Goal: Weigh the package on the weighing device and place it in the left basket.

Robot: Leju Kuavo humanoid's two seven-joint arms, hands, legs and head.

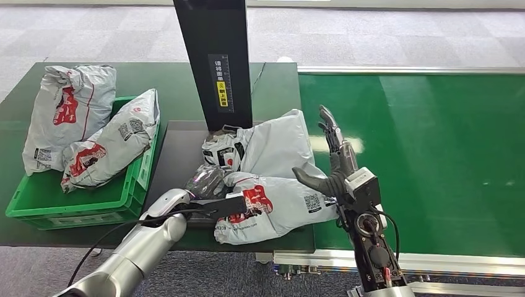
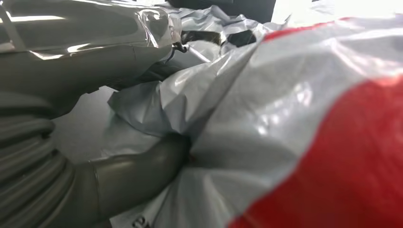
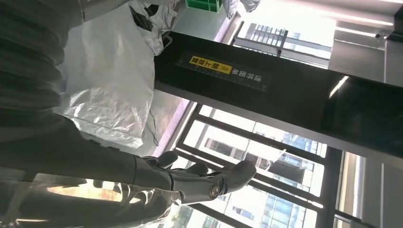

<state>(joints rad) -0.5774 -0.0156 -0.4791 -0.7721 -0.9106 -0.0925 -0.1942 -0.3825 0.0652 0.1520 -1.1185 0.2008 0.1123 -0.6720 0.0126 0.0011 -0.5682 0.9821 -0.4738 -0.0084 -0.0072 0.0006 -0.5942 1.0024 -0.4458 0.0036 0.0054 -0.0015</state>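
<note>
1. The package (image 1: 272, 207) is a grey-white plastic mailer bag, crumpled and puffy, with a red printed mark near its left end and a small square code label further right.
2. It lies flat with its long axis running left to right across the front of the dark weighing device (image 1: 179, 148). Its left end sits on the platform and its right end reaches over the edge toward the green conveyor belt (image 1: 433, 154).
3. A second grey mailer (image 1: 266, 145) lies just behind it, against the black upright post (image 1: 213, 59) of the device.
4. The left robot hand (image 1: 207, 185) is at the package's left end, under a bulge of glossy wrapping. In the left wrist view its grey thumb (image 2: 138, 173) presses into a fold of the bag's plastic, so this robot hand is grasping the package.
5. The right robot hand (image 1: 331, 158) stands at the package's right end, over the belt edge. Its fingers are stretched upward and apart and its thumb (image 1: 309, 179) juts left, just above the bag; it holds nothing.
6. The left basket (image 1: 80, 201), green, sits on the bench (image 1: 18, 93) left of the device, well apart from the package, and already carries two similar mailers (image 1: 105, 148).
</note>
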